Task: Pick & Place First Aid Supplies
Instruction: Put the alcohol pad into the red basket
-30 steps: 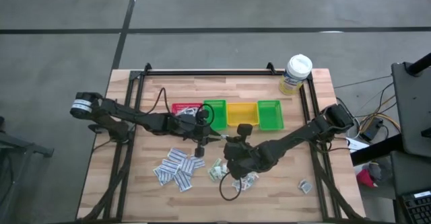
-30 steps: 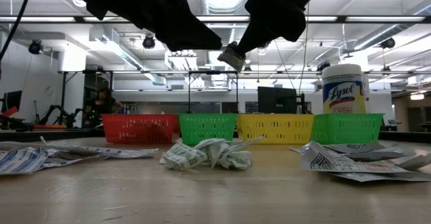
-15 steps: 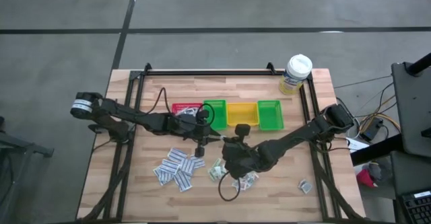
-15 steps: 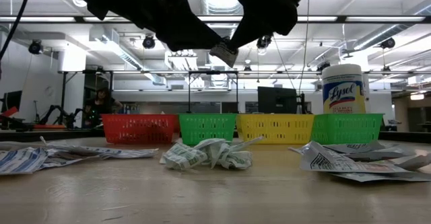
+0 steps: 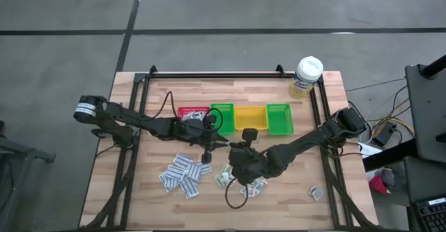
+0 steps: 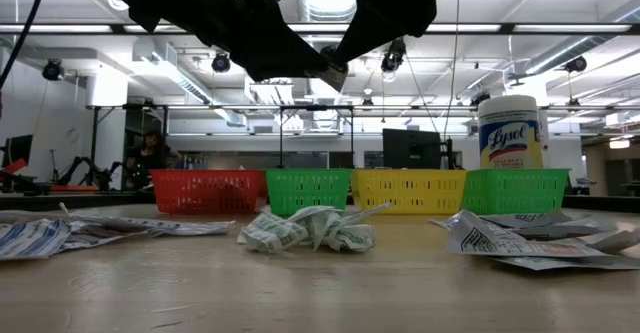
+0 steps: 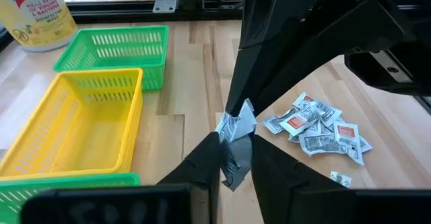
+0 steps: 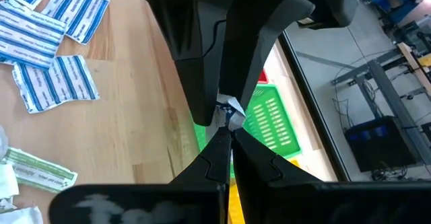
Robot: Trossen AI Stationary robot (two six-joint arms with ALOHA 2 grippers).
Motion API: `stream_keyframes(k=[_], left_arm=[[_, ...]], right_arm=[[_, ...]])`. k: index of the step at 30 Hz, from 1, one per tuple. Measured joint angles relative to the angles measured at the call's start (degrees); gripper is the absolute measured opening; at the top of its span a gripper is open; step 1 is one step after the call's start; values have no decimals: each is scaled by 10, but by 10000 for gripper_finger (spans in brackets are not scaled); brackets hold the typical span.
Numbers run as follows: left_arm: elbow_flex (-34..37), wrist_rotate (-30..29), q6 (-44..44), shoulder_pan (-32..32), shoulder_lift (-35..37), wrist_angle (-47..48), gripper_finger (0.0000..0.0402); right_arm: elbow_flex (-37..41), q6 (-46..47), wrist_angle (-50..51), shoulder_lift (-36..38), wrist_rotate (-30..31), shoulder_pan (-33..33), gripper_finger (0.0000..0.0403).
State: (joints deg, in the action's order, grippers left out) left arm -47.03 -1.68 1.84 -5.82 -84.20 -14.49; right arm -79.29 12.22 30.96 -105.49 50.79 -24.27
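handoff happening mid-air over table centre, in front of bins. right gripper (image 8: 227,124) clenched on small packet (image 7: 237,124); left gripper (image 7: 236,158) closing round same packet, grip not sure yet. tip: right should let go only once left is pinching firm. wooden table (image 5: 327,155) carrying loose packets (image 5: 182,173); workshop room glowing behind.

Both arms reach mid-table, left hand (image 5: 221,143) and clamped right hand (image 5: 235,147) meeting tip to tip.

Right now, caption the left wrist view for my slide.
The right gripper pinches, and the left is closing round, one small packet above the table, beside the yellow bin.
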Motion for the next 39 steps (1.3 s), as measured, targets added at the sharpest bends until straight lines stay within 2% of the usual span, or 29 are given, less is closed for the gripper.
stream_keyframes(k=[5,11,15,18,24,27,33,39], left_arm=[[0,1,4,0,0,0,9],[2,6,20,0,0,4,2],[2,-2,37,4,6,34,1],[0,-39,57,7,12,65,1],[2,-155,131,30,29,135,1],[3,-182,177,52,39,182,0],[4,-182,258,107,64,264,0],[5,-119,326,162,76,336,0]], right_arm=[[0,2,0,0,-3,0,8],[0,3,13,0,-21,0,8],[-1,25,77,1,-35,-1,10],[1,67,146,6,-52,-2,22],[1,204,324,17,-89,-5,48],[1,258,384,19,-95,-16,53],[2,276,434,20,-95,-55,54],[2,284,440,20,-95,-91,54]])
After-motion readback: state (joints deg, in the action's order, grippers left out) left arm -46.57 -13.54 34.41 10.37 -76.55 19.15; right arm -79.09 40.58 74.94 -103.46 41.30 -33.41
